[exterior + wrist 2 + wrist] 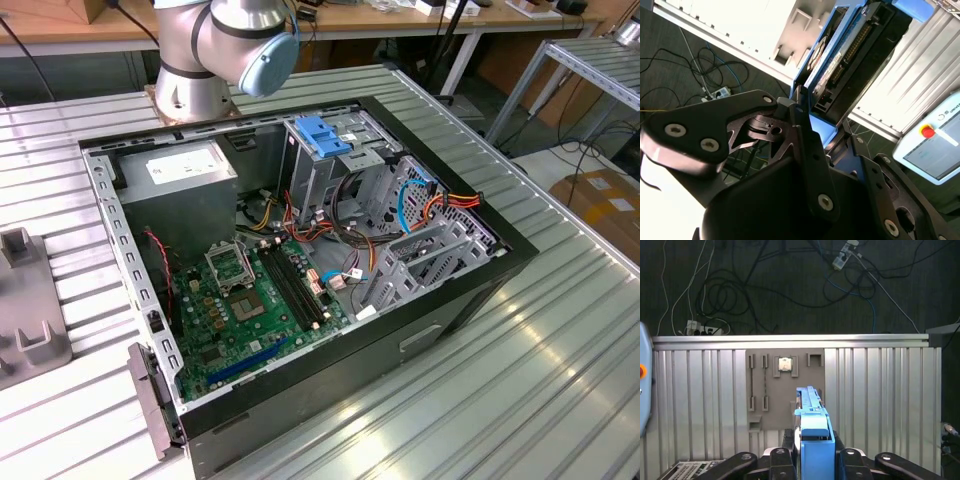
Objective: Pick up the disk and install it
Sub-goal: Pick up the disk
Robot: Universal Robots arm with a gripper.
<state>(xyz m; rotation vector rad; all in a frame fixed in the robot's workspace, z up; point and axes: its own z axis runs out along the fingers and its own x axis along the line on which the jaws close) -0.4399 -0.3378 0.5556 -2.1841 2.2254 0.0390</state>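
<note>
Gripper [813, 452]: clamped on the disk [812, 425]. In the first wrist view, one black finger [781, 456] sits on each side of the drive, and both press against its flanks. The second wrist view confirms this grip [827, 137]. There the disk [837, 65] projects out beyond the fingertips, carried on edge, with its bright blue carrier rail along one long side and the dark connector face exposed.

Position of the disk: it is held in the air, in contact with nothing but the fingers as far as both wrist views show. In the first wrist view it hangs over the ribbed aluminium table [880, 400], in front of a grey fixture plate [770, 412] lying flat on that surface. A small square processor chip [785, 363] rests in one recess of the plate. Beyond the table edge the dark floor carries loose cables and a power strip [842, 255].

Surroundings: the exterior view shows the arm's base [190, 60] mounted at the far side of the table. Just in front of it lies an open computer case [450, 320] on its side. Inside are a green motherboard [250, 310], a grey power supply [180, 175] and a metal drive bay topped by a blue plastic bracket [325, 135]. A teach pendant [935, 145] with a red button appears in the second wrist view, off the table.
</note>
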